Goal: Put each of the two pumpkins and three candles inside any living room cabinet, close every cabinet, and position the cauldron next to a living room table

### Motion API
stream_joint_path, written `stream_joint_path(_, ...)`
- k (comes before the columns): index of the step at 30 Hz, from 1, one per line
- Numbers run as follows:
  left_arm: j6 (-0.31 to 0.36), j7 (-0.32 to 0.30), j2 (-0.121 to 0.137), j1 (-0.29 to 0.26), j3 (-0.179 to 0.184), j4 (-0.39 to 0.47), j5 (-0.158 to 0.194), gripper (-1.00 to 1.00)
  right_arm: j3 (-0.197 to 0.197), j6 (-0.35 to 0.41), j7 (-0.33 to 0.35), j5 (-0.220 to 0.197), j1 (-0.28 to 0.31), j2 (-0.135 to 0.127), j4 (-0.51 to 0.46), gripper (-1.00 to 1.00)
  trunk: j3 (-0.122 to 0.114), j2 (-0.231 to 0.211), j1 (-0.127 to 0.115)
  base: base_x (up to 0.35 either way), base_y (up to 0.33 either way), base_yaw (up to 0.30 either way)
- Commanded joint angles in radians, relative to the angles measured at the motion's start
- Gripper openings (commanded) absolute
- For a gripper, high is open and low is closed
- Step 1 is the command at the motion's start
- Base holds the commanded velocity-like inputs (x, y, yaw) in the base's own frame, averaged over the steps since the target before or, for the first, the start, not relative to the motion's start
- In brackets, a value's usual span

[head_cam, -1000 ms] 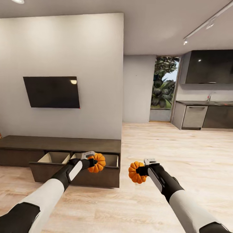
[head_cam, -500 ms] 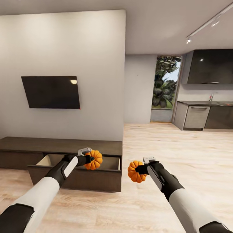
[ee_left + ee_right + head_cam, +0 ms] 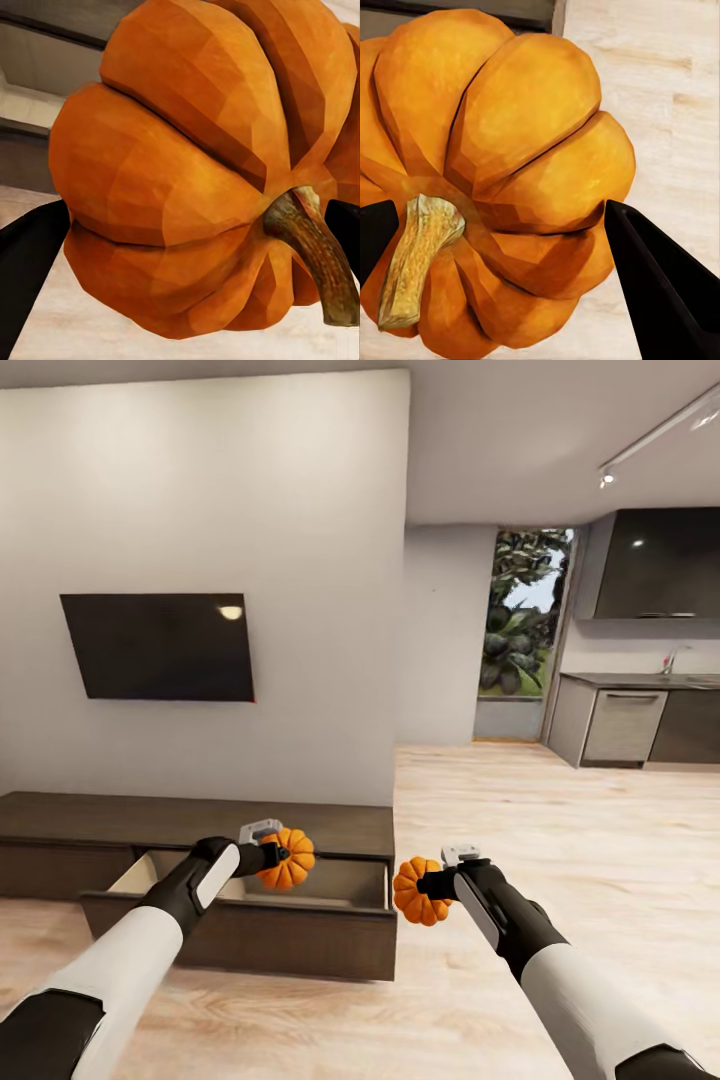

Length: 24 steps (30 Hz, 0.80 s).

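Note:
I see two orange ribbed pumpkins, one in each hand. My left gripper (image 3: 278, 857) is shut on the left pumpkin (image 3: 289, 860) (image 3: 187, 172), which in the head view hangs in front of the open drawer (image 3: 335, 883) of the low dark-brown cabinet (image 3: 200, 822). My right gripper (image 3: 428, 884) is shut on the other pumpkin (image 3: 416, 893) (image 3: 502, 172), which is over the wood floor just past the cabinet's right end. Black fingers (image 3: 660, 285) press that pumpkin's sides. The candles, cauldron and table are out of view.
A dark TV (image 3: 158, 646) hangs on the white wall above the cabinet. The drawer front (image 3: 240, 937) juts out toward me. Open wood floor (image 3: 560, 830) runs right to a kitchen counter (image 3: 625, 725) and a glass door (image 3: 522, 630).
The camera has moved closer to the cabinet and turned slightly left. My left gripper has shifted left with its pumpkin, in front of the open drawer. The right arm has barely moved.

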<state>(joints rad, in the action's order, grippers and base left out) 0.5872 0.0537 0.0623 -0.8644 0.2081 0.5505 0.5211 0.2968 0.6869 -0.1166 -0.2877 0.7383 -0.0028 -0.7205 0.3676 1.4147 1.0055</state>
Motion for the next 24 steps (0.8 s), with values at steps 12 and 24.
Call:
stream_joint_path(12,0.002,0.010,-0.001,-0.001,0.007,-0.012,0.011,-1.00,0.004,0.001,-0.012,-0.008,0.001,0.000,-0.001,-1.00,0.001,0.001,0.001,0.248,0.253,-0.038)
stream_joint_path(24,0.001,0.011,-0.004,-0.001,0.008,-0.031,0.012,-1.00,0.006,-0.001,-0.012,-0.008,0.000,0.001,-0.001,-1.00,0.001,0.001,0.001,0.203,0.291,-0.186)
